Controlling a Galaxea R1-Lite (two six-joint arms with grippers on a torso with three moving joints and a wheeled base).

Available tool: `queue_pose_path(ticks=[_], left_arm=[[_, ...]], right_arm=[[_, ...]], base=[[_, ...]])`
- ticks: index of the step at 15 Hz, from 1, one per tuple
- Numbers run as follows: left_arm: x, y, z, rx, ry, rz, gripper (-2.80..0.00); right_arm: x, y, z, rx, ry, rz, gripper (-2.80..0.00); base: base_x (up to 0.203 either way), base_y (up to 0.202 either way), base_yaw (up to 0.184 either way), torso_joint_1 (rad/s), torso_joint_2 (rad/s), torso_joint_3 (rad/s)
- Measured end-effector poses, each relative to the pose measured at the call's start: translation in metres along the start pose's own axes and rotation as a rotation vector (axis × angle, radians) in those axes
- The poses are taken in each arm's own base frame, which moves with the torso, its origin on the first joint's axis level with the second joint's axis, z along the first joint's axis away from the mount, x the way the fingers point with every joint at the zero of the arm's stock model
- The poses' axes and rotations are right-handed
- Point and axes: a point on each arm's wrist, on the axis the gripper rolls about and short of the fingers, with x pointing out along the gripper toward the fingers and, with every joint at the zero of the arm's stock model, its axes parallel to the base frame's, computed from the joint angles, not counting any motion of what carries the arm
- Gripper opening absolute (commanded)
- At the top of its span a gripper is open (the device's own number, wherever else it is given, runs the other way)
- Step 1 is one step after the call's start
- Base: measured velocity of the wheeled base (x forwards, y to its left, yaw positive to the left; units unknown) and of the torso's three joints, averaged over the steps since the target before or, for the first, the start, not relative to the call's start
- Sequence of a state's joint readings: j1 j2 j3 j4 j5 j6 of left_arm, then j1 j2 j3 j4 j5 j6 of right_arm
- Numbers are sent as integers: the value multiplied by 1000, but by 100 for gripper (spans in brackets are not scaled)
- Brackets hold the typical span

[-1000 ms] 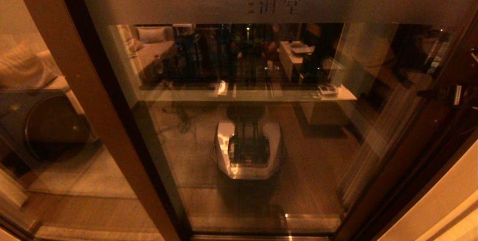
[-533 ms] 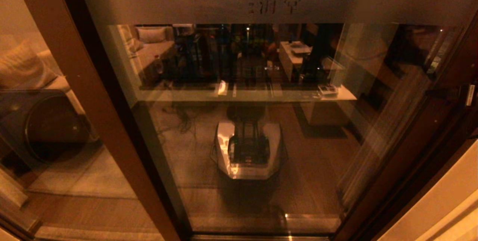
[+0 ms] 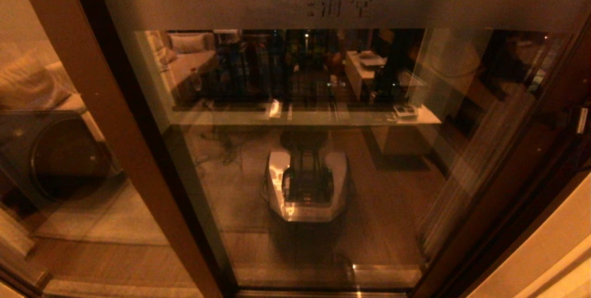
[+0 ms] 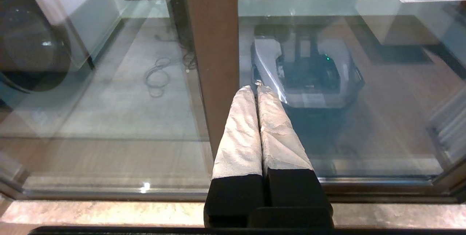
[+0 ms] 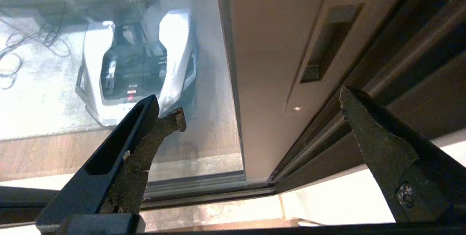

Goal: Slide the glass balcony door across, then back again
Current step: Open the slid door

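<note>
Glass balcony door (image 3: 323, 150) fills centre of head view, frosted band w/ etched characters (image 3: 339, 4) across the top. Its right stile sits against the dark jamb at right edge of frame, so door looks fully shut. Whether that means not yet slid or already back, can't tell from this alone.

Right wrist view: handle slot (image 5: 320, 51) in the stile, upper right of centre. Right gripper (image 5: 260, 109) jaws spread wide, holding nothing, one finger over the glass and one over the frame, clear of the slot. Judgement: no pull or push engaged right now.

Left gripper (image 4: 257, 93) fingers pressed together, empty, low centre of left wrist view, pointing at the wide brown post (image 4: 213, 45) of the fixed panel; looks parked.

Surface/room: bottom track and pale stone sill (image 4: 109, 213) run along foot of the glass. Glass mirrors the robot base (image 3: 307, 187) and a lit room. Behind it, a round-door washer (image 3: 60, 150) at left, cable on pale floor.
</note>
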State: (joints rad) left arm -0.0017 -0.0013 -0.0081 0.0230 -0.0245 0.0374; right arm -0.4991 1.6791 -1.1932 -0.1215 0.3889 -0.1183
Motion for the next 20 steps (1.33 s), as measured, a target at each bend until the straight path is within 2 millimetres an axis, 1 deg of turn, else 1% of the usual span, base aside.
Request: queue_pose_path(ticks=[4,8,12,20], left_arm=[[0,0,0,1,0,0,-280],[0,0,0,0,0,0,-280],[0,0,0,1,0,0,-280],[0,0,0,0,0,0,-280]], right_arm=[[15,-3,4,-4,-5,9,0],[26,-2,2,-3,10,21,0],[32,3,2,-6,15,37,0],[43,-1,3,-8,18,27,0]], base=[[0,0,0,0,0,0],[0,0,0,0,0,0],[0,0,0,0,0,0],[0,0,0,0,0,0]])
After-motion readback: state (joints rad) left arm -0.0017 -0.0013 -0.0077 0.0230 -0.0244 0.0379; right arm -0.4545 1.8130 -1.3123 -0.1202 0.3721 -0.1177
